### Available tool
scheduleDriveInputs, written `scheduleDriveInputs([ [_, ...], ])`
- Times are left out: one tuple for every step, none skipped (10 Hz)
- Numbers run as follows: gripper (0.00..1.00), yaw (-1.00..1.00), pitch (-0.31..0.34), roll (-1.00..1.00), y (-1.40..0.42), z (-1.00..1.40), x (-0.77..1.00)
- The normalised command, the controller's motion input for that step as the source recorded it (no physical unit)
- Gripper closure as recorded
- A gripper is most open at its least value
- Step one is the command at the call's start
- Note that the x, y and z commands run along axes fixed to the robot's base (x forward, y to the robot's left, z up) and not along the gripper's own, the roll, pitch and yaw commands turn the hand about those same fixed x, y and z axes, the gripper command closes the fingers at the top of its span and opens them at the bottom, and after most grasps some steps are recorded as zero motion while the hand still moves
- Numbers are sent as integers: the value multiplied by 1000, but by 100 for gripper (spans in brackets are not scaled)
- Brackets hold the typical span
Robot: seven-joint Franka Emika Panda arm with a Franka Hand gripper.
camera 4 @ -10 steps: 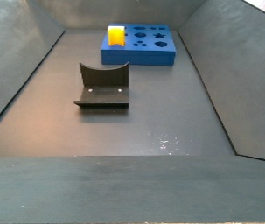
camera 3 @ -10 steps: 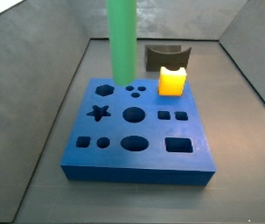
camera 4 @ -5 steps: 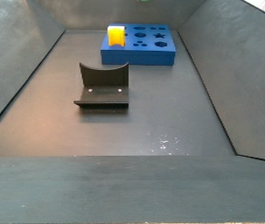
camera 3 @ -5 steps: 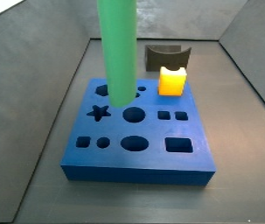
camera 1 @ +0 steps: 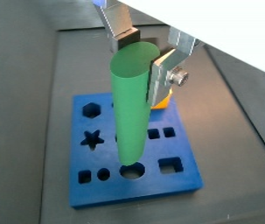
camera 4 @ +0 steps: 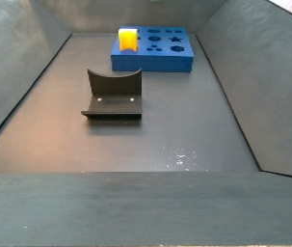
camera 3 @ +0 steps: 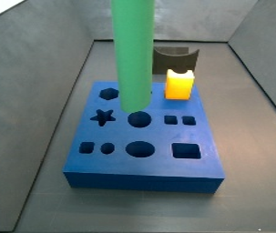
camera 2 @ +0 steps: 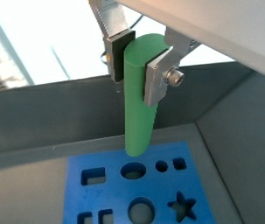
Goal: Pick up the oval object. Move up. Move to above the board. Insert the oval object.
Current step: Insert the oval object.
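My gripper (camera 1: 142,59) is shut on the oval object (camera 1: 131,105), a long green peg that hangs upright between the silver fingers; both also show in a wrist view, the gripper (camera 2: 141,61) and the peg (camera 2: 138,105). The blue board (camera 1: 105,159) with its shaped cut-outs lies below it. In a side view the peg (camera 3: 133,45) hangs with its lower end just above the board (camera 3: 165,136), near a round hole in the middle row. The gripper is out of that view. In a side view the board (camera 4: 161,60) stands at the far end and the peg is out of view.
A yellow block (camera 3: 180,84) stands in the board's far right corner and shows in a side view (camera 4: 129,40). The dark fixture (camera 4: 112,95) stands on the grey floor mid-bin, behind the board in a side view (camera 3: 170,57). Sloping grey walls enclose the bin.
The peg has moved from the board's far edge to over its middle row, then shifted slightly right. The board, yellow block and fixture have not moved.
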Motion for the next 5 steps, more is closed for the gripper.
scheduleDriveInputs([
  [100, -983, -9, 1, 14, 0, 74],
  [100, -983, -9, 0, 14, 0, 80],
  [100, -989, -11, 0, 14, 0, 77],
  [100, -989, -10, 0, 14, 0, 77],
  [100, -971, -17, 27, 23, -54, 100],
])
